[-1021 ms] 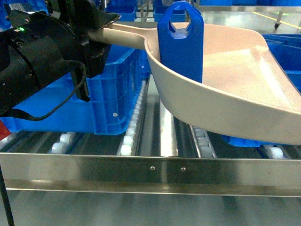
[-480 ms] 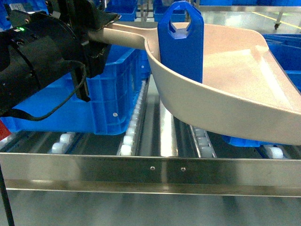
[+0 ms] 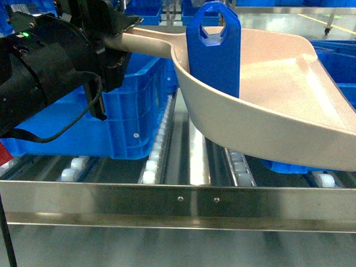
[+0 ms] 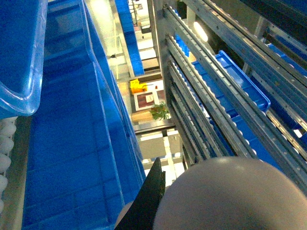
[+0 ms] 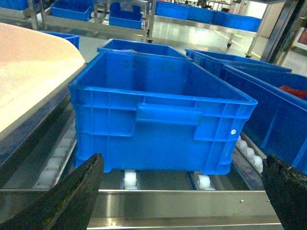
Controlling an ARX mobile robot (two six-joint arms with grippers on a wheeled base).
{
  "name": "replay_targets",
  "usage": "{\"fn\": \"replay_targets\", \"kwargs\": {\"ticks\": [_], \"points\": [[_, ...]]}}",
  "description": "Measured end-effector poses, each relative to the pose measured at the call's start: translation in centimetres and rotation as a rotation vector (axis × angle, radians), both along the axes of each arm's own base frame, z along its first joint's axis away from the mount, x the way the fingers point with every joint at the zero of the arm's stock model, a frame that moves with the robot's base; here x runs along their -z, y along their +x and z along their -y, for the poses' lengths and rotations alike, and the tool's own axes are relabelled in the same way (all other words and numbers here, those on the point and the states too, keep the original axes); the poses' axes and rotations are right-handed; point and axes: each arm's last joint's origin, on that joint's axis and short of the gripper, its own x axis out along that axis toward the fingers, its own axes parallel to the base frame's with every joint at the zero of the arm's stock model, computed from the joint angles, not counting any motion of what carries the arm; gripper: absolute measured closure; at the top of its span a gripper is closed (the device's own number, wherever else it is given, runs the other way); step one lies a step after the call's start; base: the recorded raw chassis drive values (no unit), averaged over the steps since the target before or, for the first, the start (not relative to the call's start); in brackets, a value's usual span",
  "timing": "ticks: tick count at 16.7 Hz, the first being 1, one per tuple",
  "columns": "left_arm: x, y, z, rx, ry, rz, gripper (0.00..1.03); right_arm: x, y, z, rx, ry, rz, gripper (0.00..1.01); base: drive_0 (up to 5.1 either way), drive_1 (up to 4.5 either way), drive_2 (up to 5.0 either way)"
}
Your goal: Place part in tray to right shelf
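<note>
The blue part (image 3: 214, 50) stands upright inside the beige tray (image 3: 278, 105), near where the handle joins it. In the head view the tray hangs tilted over the roller lanes of the right shelf (image 3: 178, 207), behind the shelf's front rail. My left gripper (image 3: 114, 40) is shut on the tray's handle at the upper left. In the left wrist view one black finger (image 4: 148, 201) lies against the handle's rounded end (image 4: 230, 196). My right gripper (image 5: 182, 167) is open and holds nothing, low in front of the shelf rail (image 5: 177, 208). The tray's edge (image 5: 29, 67) shows to its left.
A large blue crate (image 3: 128, 105) sits on the rollers under my left arm. Another blue crate (image 5: 158, 110) stands on the rollers facing my right gripper, with more crates (image 5: 268, 105) to its right. A blue crate edge (image 3: 289, 167) shows beneath the tray.
</note>
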Motion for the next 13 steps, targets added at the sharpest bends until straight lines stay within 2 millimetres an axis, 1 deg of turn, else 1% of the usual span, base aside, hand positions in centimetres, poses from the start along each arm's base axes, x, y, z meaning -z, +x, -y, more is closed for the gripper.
{"fn": "replay_targets", "kwargs": {"ticks": [5, 6, 7, 8, 10, 11, 12, 13], "points": [[0.0, 0.0, 0.0, 0.000, 0.000, 0.000, 0.90, 0.0, 0.0, 0.0, 0.000, 0.000, 0.000, 0.03, 0.0, 0.00, 0.0], [0.0, 0.0, 0.2, -0.032, 0.009, -0.030, 0.90, 0.0, 0.0, 0.0, 0.000, 0.000, 0.000, 0.03, 0.0, 0.00, 0.0], [-0.1, -0.2, 0.3, -0.179, 0.061, -0.081, 0.90, 0.0, 0.0, 0.0, 0.000, 0.000, 0.001, 0.03, 0.0, 0.00, 0.0], [-0.8, -0.4, 0.2, -0.279, 0.075, -0.056, 0.90, 0.0, 0.0, 0.0, 0.000, 0.000, -0.001, 0.03, 0.0, 0.00, 0.0], [-2.0, -0.4, -0.2, -0.333, 0.063, -0.005, 0.90, 0.0, 0.0, 0.0, 0.000, 0.000, 0.000, 0.03, 0.0, 0.00, 0.0], [-5.1, 0.1, -1.8, -0.439, 0.051, -0.002, 0.90, 0.0, 0.0, 0.0, 0.000, 0.000, 0.000, 0.03, 0.0, 0.00, 0.0], [-8.2, 0.6, -5.1, -0.625, 0.015, -0.012, 0.90, 0.0, 0.0, 0.0, 0.000, 0.000, 0.000, 0.03, 0.0, 0.00, 0.0], [-9.4, 0.5, -7.2, -0.742, 0.023, -0.027, 0.90, 0.0, 0.0, 0.0, 0.000, 0.000, 0.000, 0.03, 0.0, 0.00, 0.0]]}}
